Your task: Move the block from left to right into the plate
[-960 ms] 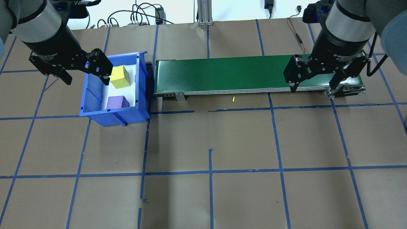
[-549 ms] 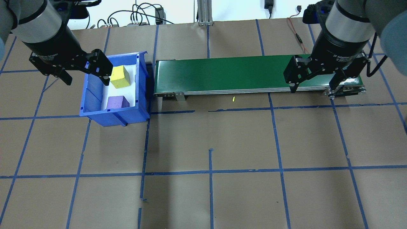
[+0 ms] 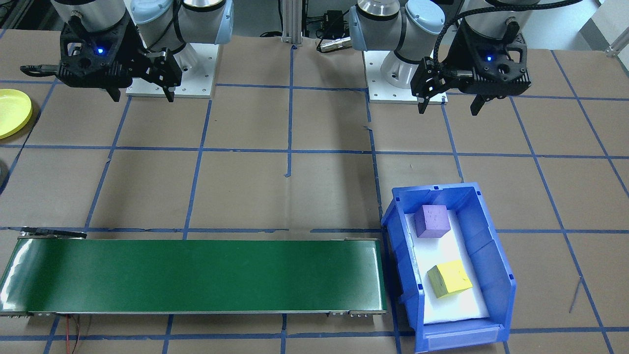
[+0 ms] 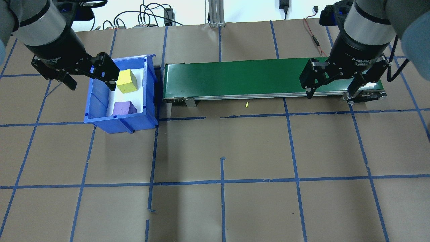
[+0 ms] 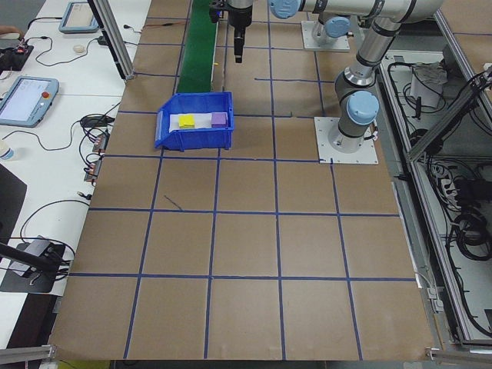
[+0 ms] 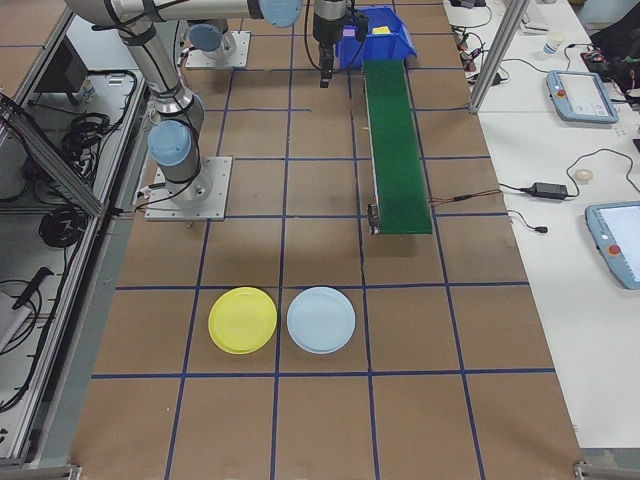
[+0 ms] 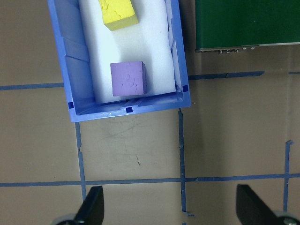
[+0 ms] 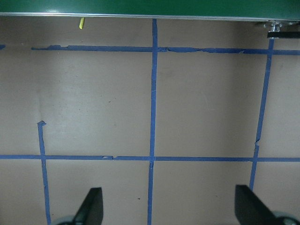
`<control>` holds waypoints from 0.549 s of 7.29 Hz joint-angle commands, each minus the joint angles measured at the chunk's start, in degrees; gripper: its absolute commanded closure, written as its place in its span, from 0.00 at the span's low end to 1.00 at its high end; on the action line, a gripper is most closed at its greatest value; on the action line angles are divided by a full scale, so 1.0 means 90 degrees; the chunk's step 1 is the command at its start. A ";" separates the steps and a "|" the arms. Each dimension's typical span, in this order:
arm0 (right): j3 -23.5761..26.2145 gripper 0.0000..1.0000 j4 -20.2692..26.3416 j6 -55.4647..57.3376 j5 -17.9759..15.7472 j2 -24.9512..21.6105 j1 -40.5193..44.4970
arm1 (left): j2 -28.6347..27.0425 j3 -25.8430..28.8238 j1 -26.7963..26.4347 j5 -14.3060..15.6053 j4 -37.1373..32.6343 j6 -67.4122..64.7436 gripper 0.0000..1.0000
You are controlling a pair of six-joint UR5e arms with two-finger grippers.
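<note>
Tabletop (image 4: 215, 151): brown paper surface gridded with blue tape. Green conveyor belt (image 4: 255, 79): long, bare, running from beside the bin toward the right arm. Blue bin (image 4: 100, 101): white-lined, holding both blocks, apart from each other. Yellow plate (image 6: 242, 319): on the tabletop beyond the conveyor's far end, beside a pale blue plate (image 6: 321, 319), well apart from the bin. Left end effector (image 4: 89, 82): released, fingers spread, empty, above the table in front of the bin. Right end effector (image 4: 331, 92): released, empty; body lettering reads "2F Adaptive Gripper". Yellow block (image 4: 127, 81); purple block (image 4: 123, 108).

yellow plate (image 3: 12, 118) cut off at frame edge
</note>
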 commanded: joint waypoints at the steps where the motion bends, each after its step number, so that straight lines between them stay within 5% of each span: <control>1: 0.0002 0.00 0.0001 0.0000 0.0000 0.0000 0.0000 | -0.0053 0.0000 0.0126 0.0037 0.0033 0.0068 0.00; 2: 0.0002 0.00 -0.0008 0.0000 0.0000 0.0000 0.0000 | -0.0150 -0.0029 0.0175 0.0472 -0.0034 0.0194 0.00; 4: 0.0002 0.00 -0.0008 0.0000 0.0000 0.0000 0.0000 | -0.0762 0.0165 0.0409 0.0447 0.0246 0.0205 0.00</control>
